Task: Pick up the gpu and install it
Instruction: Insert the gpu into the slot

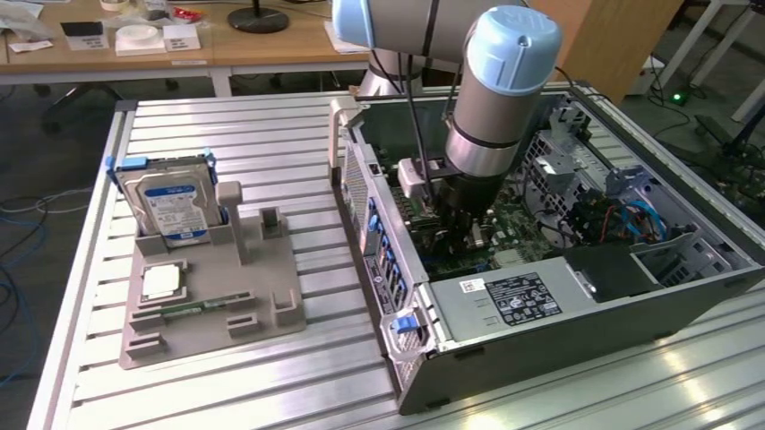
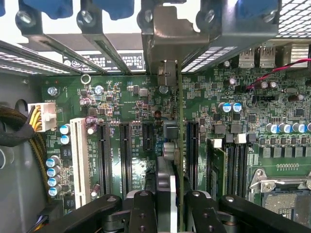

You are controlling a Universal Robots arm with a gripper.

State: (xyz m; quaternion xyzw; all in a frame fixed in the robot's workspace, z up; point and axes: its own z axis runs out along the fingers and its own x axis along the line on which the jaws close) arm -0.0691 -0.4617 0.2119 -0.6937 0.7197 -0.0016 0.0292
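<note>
Open computer case [image 1: 562, 296] lies on its side on the slatted table [image 1: 239, 125], so the motherboard [image 2: 126, 97] faces up for top-down insertion. The arm [image 1: 496, 90] reaches straight down into the case. Grey parts holder [image 1: 203, 296] sits at the exterior view's left, well apart, hard drive [image 1: 174, 206] standing upright in its slot, CPU [image 1: 161, 282] lying flat nearby.

Wrist view: gripper [image 2: 167, 201] is clamped on the gpu [image 2: 170, 160], pinching its top edge. The card is held on edge, vertical, its metal bracket [image 2: 167, 43] toward the case's rear slot openings; probably aligned over an expansion slot [image 2: 125, 155] area. Whether it's seated: can't tell.
</note>
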